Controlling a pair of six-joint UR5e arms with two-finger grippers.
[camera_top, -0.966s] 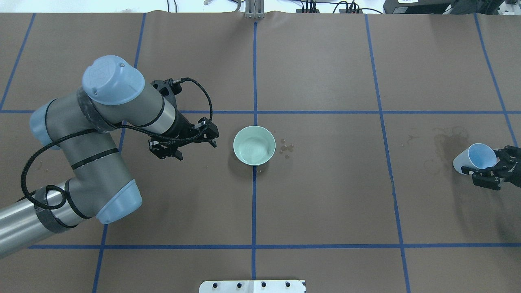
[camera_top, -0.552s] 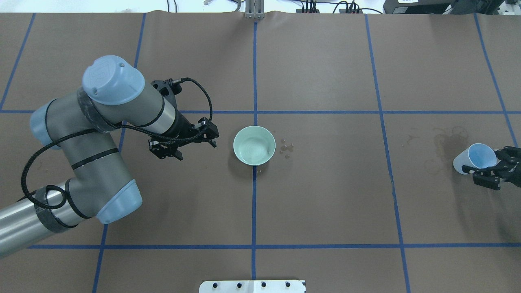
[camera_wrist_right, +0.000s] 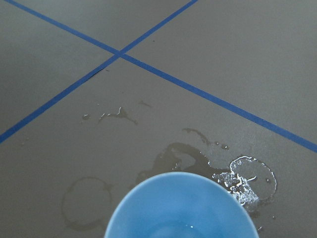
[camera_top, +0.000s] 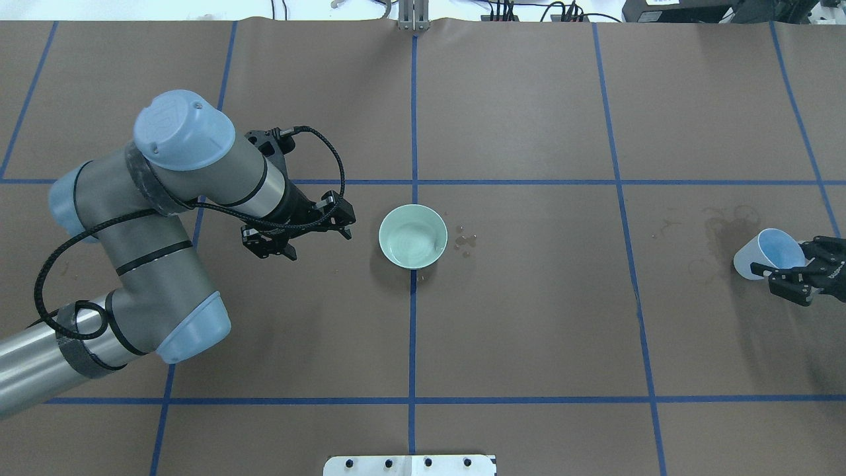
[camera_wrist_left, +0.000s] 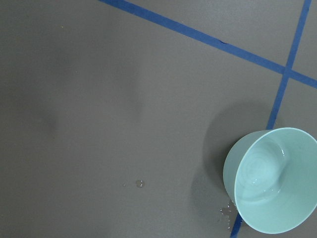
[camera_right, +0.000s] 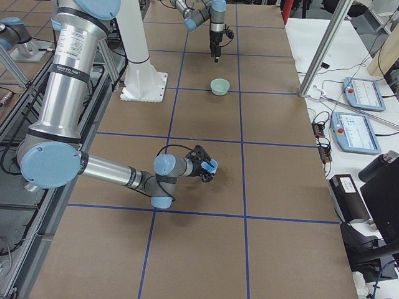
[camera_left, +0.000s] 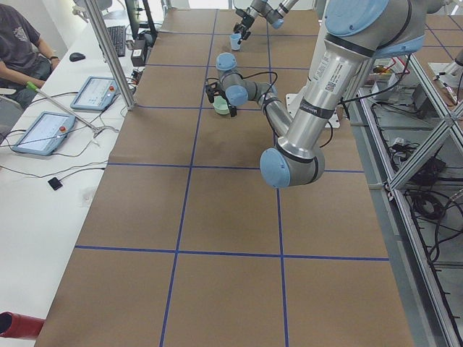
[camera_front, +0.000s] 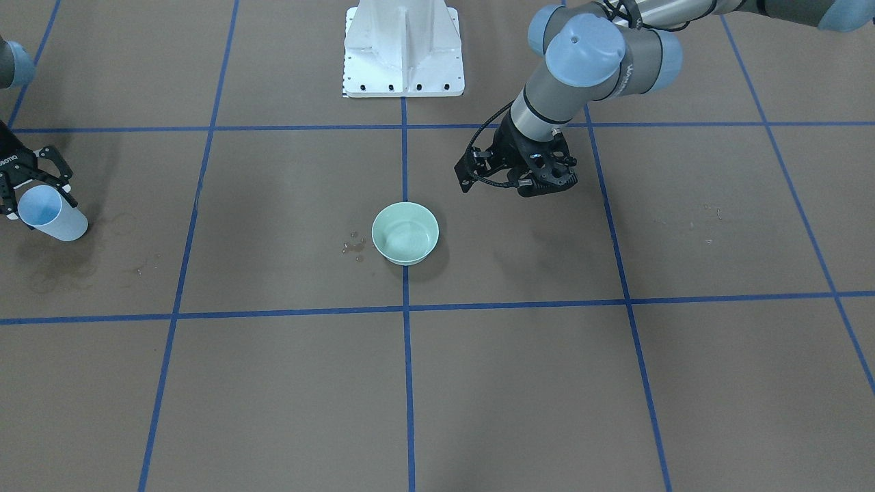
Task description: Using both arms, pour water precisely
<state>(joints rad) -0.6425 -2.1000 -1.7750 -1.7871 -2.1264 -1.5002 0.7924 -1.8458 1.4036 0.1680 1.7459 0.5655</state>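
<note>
Right fingers [camera_top: 774,272] clamp a tilted cup [camera_top: 760,254] at far right of the overhead view, well apart from the mid-frame bowl [camera_top: 381,236] holding a little water [camera_top: 413,248]. Left fingers [camera_top: 316,239] gape empty beside the bowl. Carrying that cup tilted could dribble onto the desk [camera_top: 529,330].

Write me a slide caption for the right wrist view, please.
Foreground: blue cup rim; beyond it, spilled water and ring stains on the blue-taped table.
</note>
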